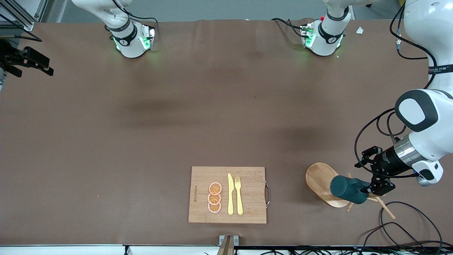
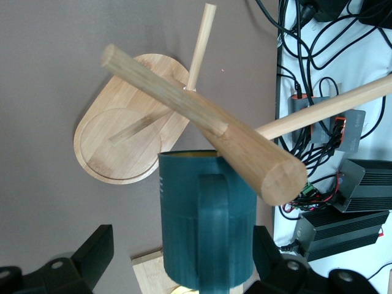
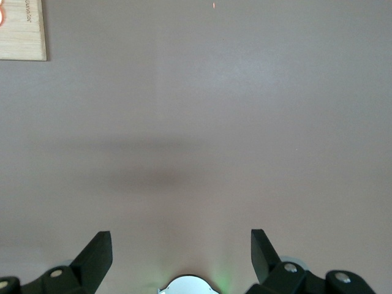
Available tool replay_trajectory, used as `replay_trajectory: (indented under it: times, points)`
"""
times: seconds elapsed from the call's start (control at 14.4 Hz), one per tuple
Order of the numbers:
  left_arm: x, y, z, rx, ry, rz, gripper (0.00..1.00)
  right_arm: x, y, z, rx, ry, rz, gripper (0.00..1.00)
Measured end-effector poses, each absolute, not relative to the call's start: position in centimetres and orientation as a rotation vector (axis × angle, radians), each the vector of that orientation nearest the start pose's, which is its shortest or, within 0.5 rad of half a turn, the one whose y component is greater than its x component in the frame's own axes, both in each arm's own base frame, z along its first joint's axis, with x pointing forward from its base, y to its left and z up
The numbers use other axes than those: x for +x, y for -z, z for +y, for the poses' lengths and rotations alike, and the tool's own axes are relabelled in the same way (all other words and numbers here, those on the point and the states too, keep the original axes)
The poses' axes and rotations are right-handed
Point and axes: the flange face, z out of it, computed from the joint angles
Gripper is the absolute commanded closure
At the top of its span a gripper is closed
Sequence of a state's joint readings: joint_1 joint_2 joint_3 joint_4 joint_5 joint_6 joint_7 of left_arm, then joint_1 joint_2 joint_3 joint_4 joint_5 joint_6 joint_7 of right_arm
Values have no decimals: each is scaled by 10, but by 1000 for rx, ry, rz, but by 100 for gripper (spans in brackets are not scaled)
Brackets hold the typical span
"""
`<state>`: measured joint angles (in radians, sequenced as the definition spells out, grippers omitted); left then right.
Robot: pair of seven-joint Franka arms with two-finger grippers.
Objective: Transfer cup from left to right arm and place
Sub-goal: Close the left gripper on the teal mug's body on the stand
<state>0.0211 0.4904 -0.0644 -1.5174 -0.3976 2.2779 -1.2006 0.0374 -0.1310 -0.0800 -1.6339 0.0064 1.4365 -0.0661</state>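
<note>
Reading the print: the cutting board (image 1: 247, 212) has a dark line of lettering along its edge toward the right arm's end, too small to make out; a black band on the left arm carries white lettering that cannot be read whole.
Cup: the dark teal cup (image 1: 348, 189) (image 2: 208, 233) lies tipped on its side on the wooden peg rack (image 1: 320, 182) (image 2: 122, 147), handle facing the left wrist camera, ochre rim just under a thick peg.
Cup and claw: the cup sits between the 2 fingers of the left gripper (image 1: 366, 190) (image 2: 184, 260); one finger (image 2: 269, 257) is right beside the cup wall, the other (image 2: 92, 257) stands clear of it.
Left claw: fingers apart, straddling the cup, no clamp seen.
Right claw: the right gripper (image 1: 32, 62) (image 3: 180, 257) waits over bare table at the right arm's end, fingers apart, holding nothing.
Board: 3 orange slices (image 1: 214, 197), 1 yellow knife (image 1: 230, 194) and 1 yellow fork (image 1: 239, 194) lie on it.
Rack place: beside the board, toward the left arm's end, with black cables (image 1: 407, 226) near it.
</note>
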Motion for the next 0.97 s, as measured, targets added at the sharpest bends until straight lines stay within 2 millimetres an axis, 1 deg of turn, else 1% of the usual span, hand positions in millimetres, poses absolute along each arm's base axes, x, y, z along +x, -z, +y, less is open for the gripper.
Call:
replay_trajectory:
  times: [0.21,0.42,0.97]
  points:
    - [722,-397,-35,-2758,34,-2309,0,498,-653,-24,-3119,-103,-39,0]
    - [725,-387,-43,-2765,55,-2308,0,498,-653,-24,-3119,-103,-39,0]
    - [728,-375,-48,-2767,73,-2310,0,498,-653,-24,-3119,-103,-39,0]
